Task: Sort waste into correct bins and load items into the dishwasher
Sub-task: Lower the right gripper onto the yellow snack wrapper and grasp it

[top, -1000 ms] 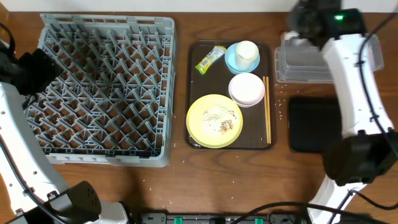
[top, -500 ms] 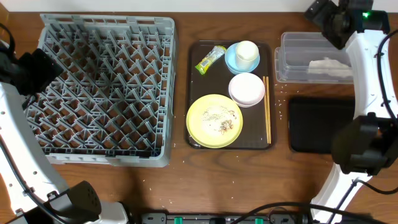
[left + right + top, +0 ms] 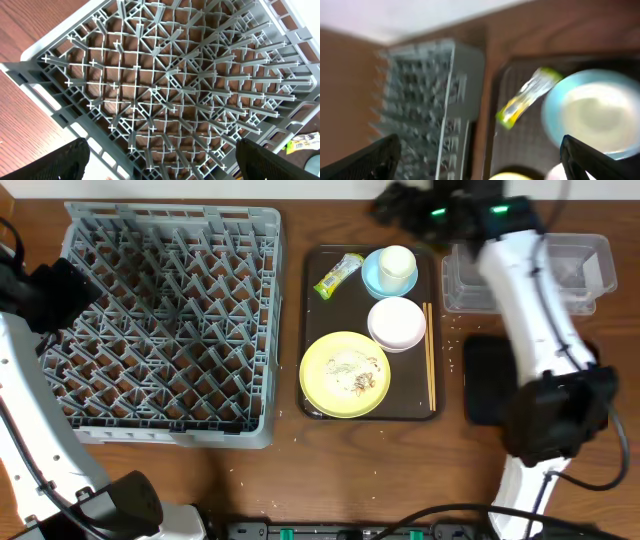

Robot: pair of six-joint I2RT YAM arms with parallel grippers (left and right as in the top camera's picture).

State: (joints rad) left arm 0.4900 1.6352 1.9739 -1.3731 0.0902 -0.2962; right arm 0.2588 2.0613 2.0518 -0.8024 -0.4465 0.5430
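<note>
On brown tray (image 3: 335, 315): chopsticks (image 3: 431, 355) beside white bowl (image 3: 397, 323); right arm (image 3: 525, 290) overhangs clear tub (image 3: 590, 265).

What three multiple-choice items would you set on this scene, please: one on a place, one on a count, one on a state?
1. The snack wrapper lies: A in the white bowl; B on the serving tray; C in the light blue bowl.
2. Bowls on the serving tray: A one; B two; C four.
3. The right gripper is: A open; B shut on the snack wrapper; C shut on the white bowl.
1 B: it rests on bare tray floor. 2 B: one white, one light blue. 3 A: its fingers stand wide apart, nothing between.
</note>
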